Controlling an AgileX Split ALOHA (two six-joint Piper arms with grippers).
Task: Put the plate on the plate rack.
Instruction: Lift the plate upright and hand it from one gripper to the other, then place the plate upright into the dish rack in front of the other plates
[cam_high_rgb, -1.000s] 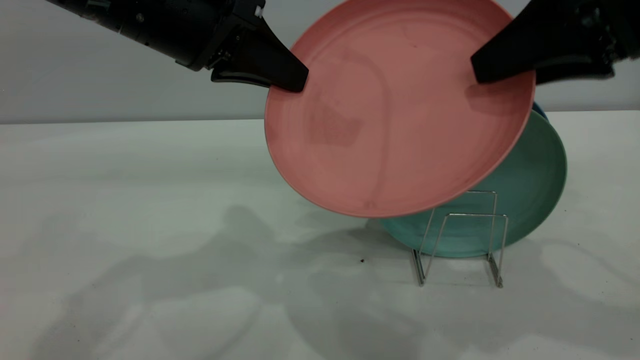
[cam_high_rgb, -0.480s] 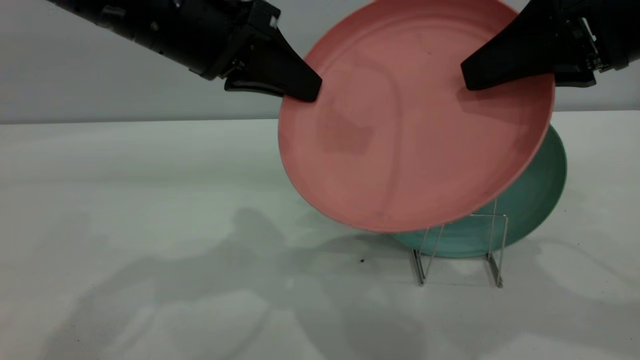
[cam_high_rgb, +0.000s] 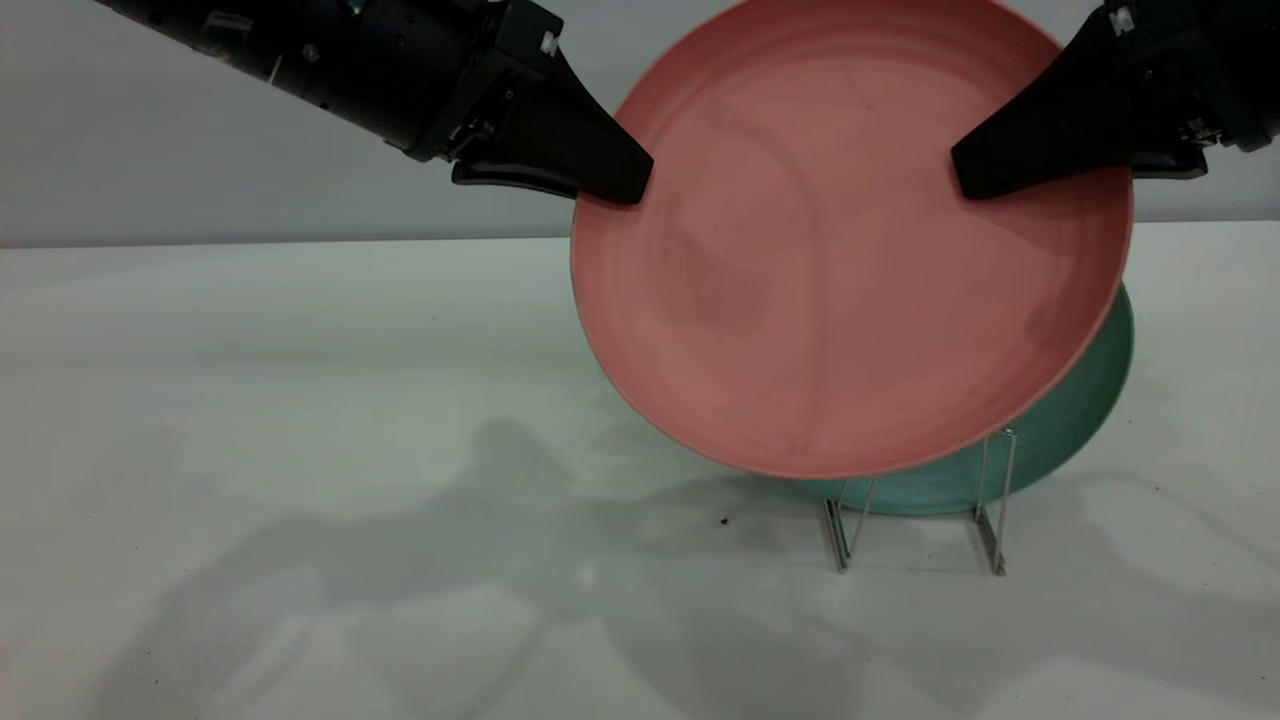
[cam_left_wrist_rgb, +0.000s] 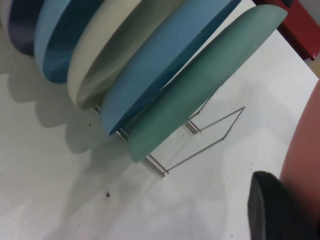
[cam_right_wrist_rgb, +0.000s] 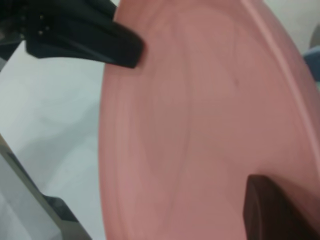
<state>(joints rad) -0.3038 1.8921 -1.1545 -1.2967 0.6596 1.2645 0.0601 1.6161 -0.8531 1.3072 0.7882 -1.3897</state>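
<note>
The salmon-pink plate (cam_high_rgb: 850, 240) hangs upright in the air, tilted, with its lower edge just above the front loops of the silver wire plate rack (cam_high_rgb: 920, 515). My left gripper (cam_high_rgb: 615, 190) is starting to open at the plate's upper left rim. My right gripper (cam_high_rgb: 975, 180) is shut on its upper right rim. The right wrist view shows the plate's face (cam_right_wrist_rgb: 200, 125), with the left gripper (cam_right_wrist_rgb: 100, 42) at its far rim. In the left wrist view the plate's edge (cam_left_wrist_rgb: 305, 150) sits apart from the rack's free front loop (cam_left_wrist_rgb: 210, 135).
A teal-green plate (cam_high_rgb: 1070, 430) stands in the rack right behind the pink one. The left wrist view shows it (cam_left_wrist_rgb: 200, 85) with a blue plate (cam_left_wrist_rgb: 165, 60), a cream plate (cam_left_wrist_rgb: 115, 45) and more blue plates behind. The white table (cam_high_rgb: 300, 450) spreads to the left.
My left gripper has carried the pink plate to the right and lower. It now covers most of the teal plate and the tops of the rack's loops.
</note>
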